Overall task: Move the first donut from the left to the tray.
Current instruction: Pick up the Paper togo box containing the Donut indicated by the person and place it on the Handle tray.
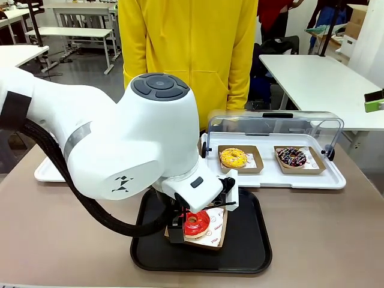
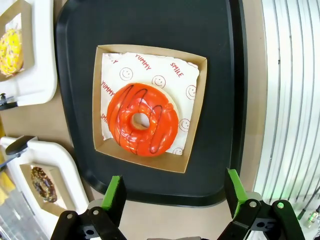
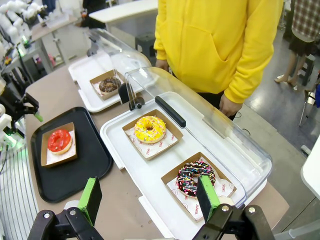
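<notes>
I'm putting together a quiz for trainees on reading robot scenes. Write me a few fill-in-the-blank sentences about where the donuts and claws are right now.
1. The red donut in its cardboard holder rests on the ____ tray.
2. The left claw above it has its jaws ____, holding nothing.
3. The yellow donut shares a white tray with the ____ donut.
4. The person across the table wears a ____ top.

Missing words: black; open; sprinkled chocolate; yellow

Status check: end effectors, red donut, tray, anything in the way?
Left end effector open, above the tray. Right end effector open, holding nothing. Red donut in its holder, on the tray. Nothing blocking.
</notes>
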`<state>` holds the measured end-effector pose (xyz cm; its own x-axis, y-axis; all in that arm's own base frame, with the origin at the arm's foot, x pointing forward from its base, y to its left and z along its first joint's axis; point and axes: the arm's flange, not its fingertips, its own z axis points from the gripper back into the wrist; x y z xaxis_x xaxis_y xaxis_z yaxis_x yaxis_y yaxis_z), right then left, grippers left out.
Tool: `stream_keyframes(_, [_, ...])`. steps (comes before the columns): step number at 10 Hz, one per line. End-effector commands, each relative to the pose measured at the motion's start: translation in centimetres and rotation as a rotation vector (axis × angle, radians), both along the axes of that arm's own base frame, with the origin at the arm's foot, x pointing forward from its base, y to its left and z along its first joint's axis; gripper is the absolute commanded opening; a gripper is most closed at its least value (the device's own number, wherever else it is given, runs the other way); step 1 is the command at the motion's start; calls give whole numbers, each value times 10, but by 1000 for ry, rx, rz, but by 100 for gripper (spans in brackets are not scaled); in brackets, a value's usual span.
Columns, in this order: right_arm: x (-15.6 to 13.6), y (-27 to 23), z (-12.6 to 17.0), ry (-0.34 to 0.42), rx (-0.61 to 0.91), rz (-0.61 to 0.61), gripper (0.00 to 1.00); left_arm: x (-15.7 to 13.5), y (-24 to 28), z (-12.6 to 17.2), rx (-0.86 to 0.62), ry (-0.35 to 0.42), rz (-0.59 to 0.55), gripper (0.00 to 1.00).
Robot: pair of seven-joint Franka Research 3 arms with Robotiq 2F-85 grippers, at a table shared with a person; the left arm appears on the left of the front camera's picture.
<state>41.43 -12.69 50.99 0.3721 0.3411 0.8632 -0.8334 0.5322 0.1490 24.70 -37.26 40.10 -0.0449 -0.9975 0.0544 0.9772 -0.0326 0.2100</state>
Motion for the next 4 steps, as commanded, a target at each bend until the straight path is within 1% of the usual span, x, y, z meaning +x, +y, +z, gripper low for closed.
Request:
stream_keyframes(1, [2, 0, 1, -34, 13, 8, 100, 1, -1, 0, -9, -3, 7, 100])
stream_keyframes(4, [2, 0, 1, -34, 13, 8, 100, 1, -1, 0, -9, -3, 7, 100])
